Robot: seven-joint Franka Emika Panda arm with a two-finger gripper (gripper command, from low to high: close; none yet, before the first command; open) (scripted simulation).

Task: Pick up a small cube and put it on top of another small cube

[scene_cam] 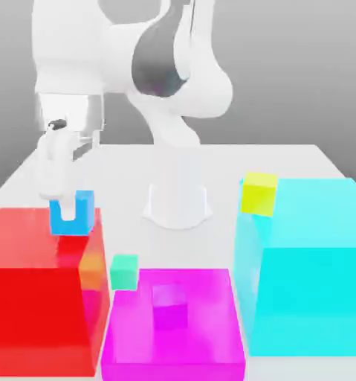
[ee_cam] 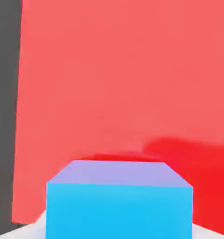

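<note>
Blue cube (scene_cam: 84, 216), likely light, stiff | we take opposite flat sides, mid-height | our claw (scene_cam: 68, 210) clamps it above red block (scene_cam: 39, 298)

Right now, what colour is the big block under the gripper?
Red, clearest in the exterior view.

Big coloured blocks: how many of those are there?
3: a red block at the exterior view's left, a flatter magenta block in the middle, and a cyan block at the exterior view's right.
</note>
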